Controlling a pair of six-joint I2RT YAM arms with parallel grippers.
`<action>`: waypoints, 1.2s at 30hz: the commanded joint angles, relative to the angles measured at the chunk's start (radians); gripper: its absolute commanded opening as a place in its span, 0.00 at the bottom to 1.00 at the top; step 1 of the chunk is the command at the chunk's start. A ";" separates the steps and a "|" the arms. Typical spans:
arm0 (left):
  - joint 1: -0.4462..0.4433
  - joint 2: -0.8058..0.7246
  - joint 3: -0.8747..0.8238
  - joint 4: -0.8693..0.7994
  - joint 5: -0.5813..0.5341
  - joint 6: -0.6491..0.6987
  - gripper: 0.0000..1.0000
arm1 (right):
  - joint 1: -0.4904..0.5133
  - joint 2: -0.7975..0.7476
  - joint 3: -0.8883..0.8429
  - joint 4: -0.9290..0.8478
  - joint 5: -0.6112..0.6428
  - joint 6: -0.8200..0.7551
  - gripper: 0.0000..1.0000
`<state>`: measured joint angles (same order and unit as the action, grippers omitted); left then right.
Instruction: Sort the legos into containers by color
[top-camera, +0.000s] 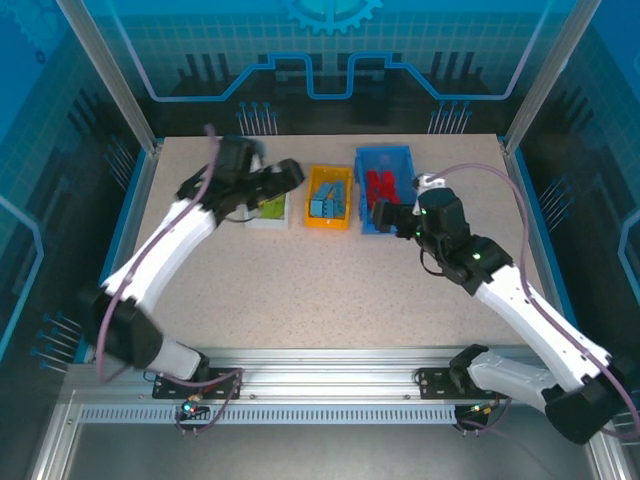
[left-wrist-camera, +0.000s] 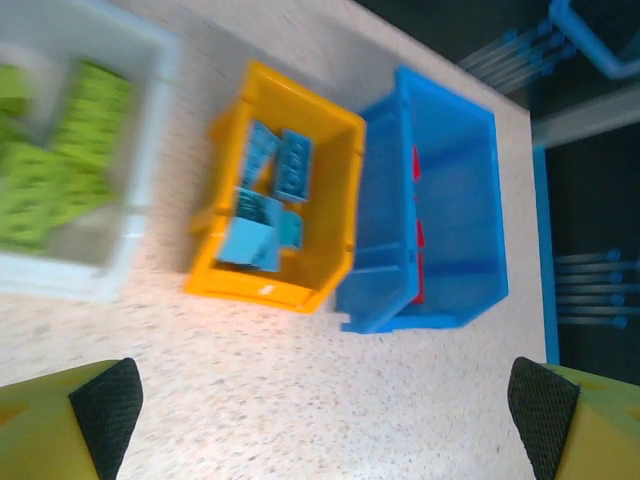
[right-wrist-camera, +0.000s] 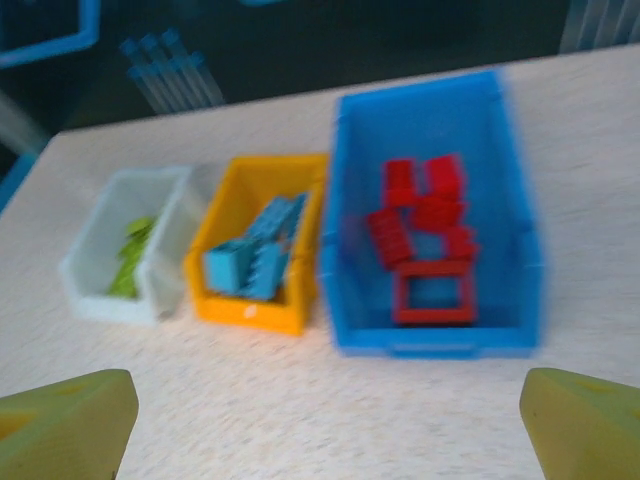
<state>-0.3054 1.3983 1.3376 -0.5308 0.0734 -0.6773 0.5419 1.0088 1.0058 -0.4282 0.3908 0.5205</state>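
Three containers stand in a row at the back of the table: a white bin (top-camera: 268, 212) with lime green legos (left-wrist-camera: 55, 170), an orange bin (top-camera: 329, 197) with light blue legos (right-wrist-camera: 255, 255), and a larger blue bin (top-camera: 385, 188) with red legos (right-wrist-camera: 425, 210), among them a hollow red square frame (right-wrist-camera: 433, 295). My left gripper (top-camera: 287, 176) hovers by the white bin's right rim, open, its fingers wide apart over bare table (left-wrist-camera: 325, 405). My right gripper (top-camera: 385, 214) is high over the blue bin's front, open and empty (right-wrist-camera: 325, 425).
The speckled tabletop (top-camera: 330, 290) in front of the bins holds no loose bricks. Aluminium posts (top-camera: 130, 100) and blue panels close in the table on the left, right and back. Both arms reach in from the near rail (top-camera: 330, 385).
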 joint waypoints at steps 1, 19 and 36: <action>0.097 -0.162 -0.175 -0.011 -0.167 -0.015 0.99 | -0.022 -0.127 -0.066 -0.116 0.328 0.010 1.00; 0.160 -0.269 -0.999 0.977 -0.487 0.597 0.99 | -0.360 -0.097 -0.752 0.842 0.068 -0.401 1.00; 0.281 0.146 -1.023 1.560 -0.296 0.648 0.99 | -0.495 0.479 -0.679 1.360 -0.224 -0.463 1.00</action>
<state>-0.0334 1.5421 0.3126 0.9081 -0.2859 -0.0448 0.0456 1.4788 0.3134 0.8124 0.2001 0.0784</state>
